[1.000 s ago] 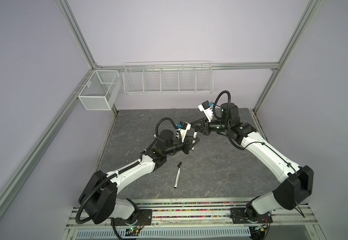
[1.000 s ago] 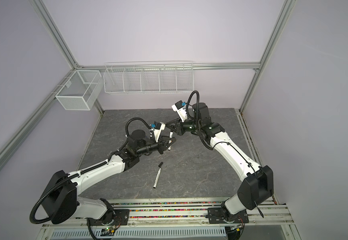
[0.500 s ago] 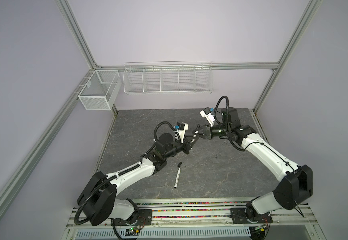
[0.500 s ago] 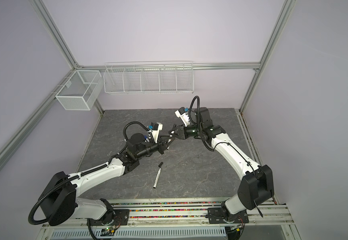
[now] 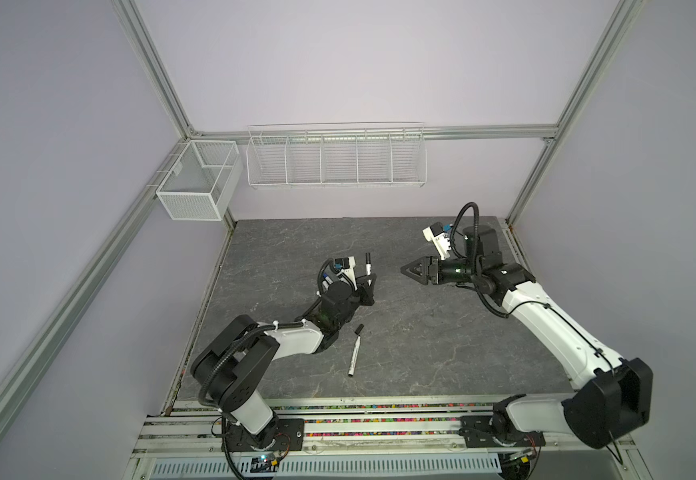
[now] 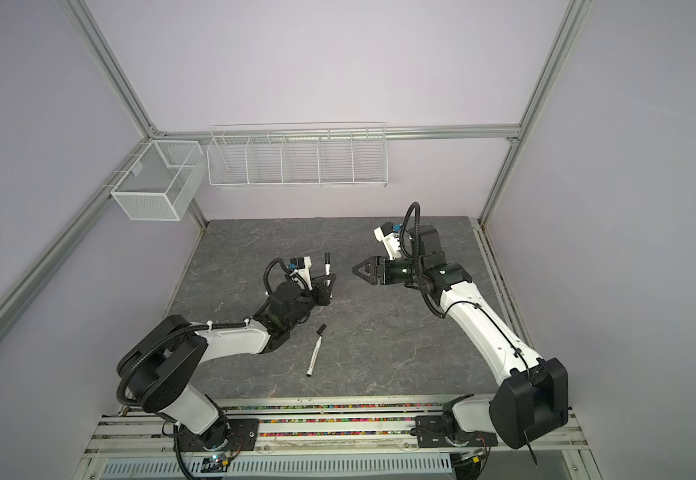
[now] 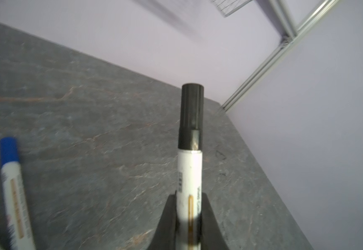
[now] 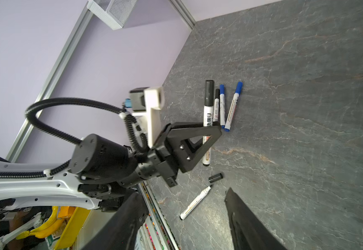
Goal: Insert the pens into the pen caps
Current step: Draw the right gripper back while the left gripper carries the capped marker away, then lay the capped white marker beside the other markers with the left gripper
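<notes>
The black-capped pen (image 7: pixel 189 173) is held roughly upright over the middle of the desk (image 5: pixel 441 353). Its cap (image 7: pixel 191 112) sits flush on the white barrel, and the left gripper (image 7: pixel 189 218) is clamped on the lower barrel. Beyond it, toward the desk's left edge, three capped pens (image 8: pixel 222 108) lie side by side, one black and two blue. Nearer the front edge lies the one uncapped pen (image 5: pixel 354 353), with a loose black cap (image 5: pixel 358 329) just off its tip. The right gripper (image 5: pixel 407 271) hangs well apart toward the right edge, its jaws spread and empty.

The step in hand looks like laying the finished pen down. It is best lowered flat and parallel to the capped row. It should be let go only once the barrel rests, so that it neither rolls nor knocks the loose cap.
</notes>
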{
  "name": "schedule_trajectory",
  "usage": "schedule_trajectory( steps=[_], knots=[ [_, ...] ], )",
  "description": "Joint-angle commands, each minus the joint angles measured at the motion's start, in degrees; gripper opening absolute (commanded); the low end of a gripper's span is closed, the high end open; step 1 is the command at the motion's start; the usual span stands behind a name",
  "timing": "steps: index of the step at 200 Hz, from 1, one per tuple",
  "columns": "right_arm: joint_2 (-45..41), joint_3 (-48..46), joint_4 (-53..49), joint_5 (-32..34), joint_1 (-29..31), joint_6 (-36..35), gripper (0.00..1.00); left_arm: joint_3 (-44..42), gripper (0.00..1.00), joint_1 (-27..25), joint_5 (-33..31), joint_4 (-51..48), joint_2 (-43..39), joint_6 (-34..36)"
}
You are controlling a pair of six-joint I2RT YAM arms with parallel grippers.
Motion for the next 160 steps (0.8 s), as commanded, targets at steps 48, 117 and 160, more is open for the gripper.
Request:
schedule_trajectory(
  steps=[48, 117, 160],
  knots=[
    [-1.5, -3.1, -2.3, 3.9, -0.5, -0.1, 0.65, 15.8, 0.00, 1.6, -18.4, -30.5, 9.9, -8.0],
    [-1.3, -3.1, -2.9, 3.8, -0.7, -0.6, 0.64, 33.5, 0.15, 2.2, -18.9, -57.0, 21.1, -12.9],
    [-1.9, -3.3, -3.5, 4.1, -0.7, -1.2, 0.64, 35.3, 0.30, 2.2, -19.1, -59.9, 22.9, -14.0]
  ],
)
